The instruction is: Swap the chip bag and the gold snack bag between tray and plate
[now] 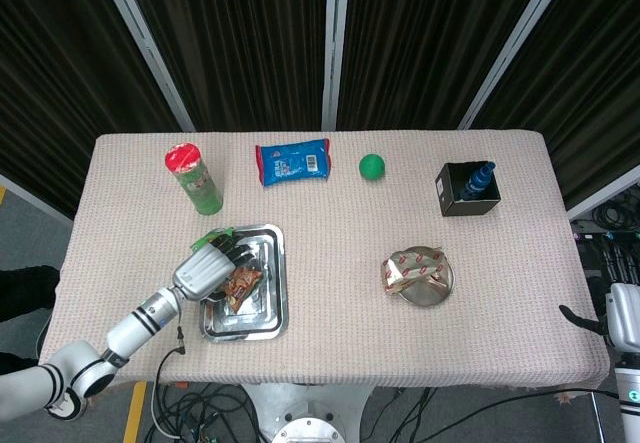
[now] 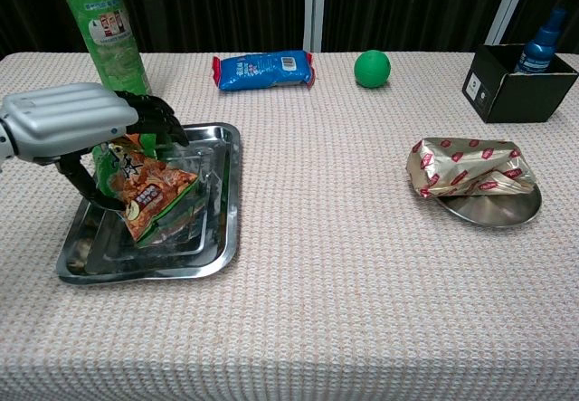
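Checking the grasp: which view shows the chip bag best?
The chest view: the chip bag hangs tilted under the left hand, print visible. In the head view the hand covers most of it.

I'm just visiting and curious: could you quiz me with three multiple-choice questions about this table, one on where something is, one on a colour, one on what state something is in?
1. Where does the gold bag lie?
A. In the tray
B. On the round plate
C. In the black box

2. What colour is the ball?
A. Green
B. Red
C. Yellow

3. What is the left hand doing?
A. Resting flat on the cloth
B. Holding the tall can
C. Gripping the chip bag over the tray

Answers:
1. B: the gold bag rests on the plate at the table's right, overhanging its rim.
2. A: the ball near the far edge is plainly green.
3. C: the fingers close round the chip bag's top, and the bag stands tilted up in the tray; the can stands untouched behind.
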Controlling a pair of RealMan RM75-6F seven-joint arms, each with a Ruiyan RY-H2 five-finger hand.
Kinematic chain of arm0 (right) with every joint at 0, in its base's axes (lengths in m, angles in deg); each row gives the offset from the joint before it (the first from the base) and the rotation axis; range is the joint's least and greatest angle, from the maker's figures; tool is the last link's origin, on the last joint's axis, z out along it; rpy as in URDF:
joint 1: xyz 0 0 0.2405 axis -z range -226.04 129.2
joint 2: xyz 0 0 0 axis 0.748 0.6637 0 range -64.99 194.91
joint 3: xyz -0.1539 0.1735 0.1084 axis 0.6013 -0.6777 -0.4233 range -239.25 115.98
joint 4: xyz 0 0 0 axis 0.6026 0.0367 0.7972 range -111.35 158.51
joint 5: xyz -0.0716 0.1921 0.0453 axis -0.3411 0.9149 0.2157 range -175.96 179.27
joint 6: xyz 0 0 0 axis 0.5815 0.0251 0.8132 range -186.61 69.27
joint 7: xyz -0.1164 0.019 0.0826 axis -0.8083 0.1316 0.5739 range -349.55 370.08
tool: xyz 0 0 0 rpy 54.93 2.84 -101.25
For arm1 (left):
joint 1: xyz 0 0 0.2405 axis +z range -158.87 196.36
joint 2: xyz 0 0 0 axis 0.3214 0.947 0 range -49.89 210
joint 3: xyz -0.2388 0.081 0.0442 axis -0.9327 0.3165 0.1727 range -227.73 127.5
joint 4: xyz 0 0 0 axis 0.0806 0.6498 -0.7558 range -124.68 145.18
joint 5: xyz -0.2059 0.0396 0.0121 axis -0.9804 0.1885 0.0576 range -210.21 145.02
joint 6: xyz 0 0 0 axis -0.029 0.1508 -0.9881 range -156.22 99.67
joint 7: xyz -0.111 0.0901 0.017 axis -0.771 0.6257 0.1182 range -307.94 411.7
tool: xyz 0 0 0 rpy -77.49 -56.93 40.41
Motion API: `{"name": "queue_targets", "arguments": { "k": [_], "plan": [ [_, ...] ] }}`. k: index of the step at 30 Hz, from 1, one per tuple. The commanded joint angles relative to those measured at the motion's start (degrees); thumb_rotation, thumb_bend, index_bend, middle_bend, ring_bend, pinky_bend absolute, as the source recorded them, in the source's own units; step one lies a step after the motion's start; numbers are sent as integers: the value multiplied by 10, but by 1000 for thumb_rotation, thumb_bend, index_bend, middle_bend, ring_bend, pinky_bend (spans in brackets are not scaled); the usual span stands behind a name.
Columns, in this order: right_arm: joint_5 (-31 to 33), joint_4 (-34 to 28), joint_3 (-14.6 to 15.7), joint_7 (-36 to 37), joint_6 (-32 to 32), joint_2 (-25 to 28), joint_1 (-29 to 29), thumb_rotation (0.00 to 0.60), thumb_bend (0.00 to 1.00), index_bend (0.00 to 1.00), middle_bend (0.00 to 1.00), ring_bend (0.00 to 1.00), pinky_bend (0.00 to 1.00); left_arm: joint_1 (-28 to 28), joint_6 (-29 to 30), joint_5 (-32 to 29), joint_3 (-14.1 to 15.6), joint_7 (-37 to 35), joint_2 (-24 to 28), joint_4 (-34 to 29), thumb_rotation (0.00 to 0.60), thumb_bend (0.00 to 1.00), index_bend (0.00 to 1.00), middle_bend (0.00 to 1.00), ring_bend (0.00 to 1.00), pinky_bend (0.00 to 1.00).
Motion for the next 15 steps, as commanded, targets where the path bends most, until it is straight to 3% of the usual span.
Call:
{"name": "queue_targets", "arguments": {
  "k": [1,8,15],
  "plan": [
    [1,-1,0,0,-2,1,0,600,0,0,0,0,0,-9,-6,0,5,-4,-6,9,600,186,320,289,201,307],
    [6,-3,1,0,-11,4,-1,600,3,0,0,0,0,-17,17,5,8,-15,-22,33,600,289,508,473,386,489],
    [9,-4,1,0,-14,5,-1,600,5,0,0,0,0,-24,55,14,3,-35,-28,43,600,351,576,532,439,538]
  ]
}}
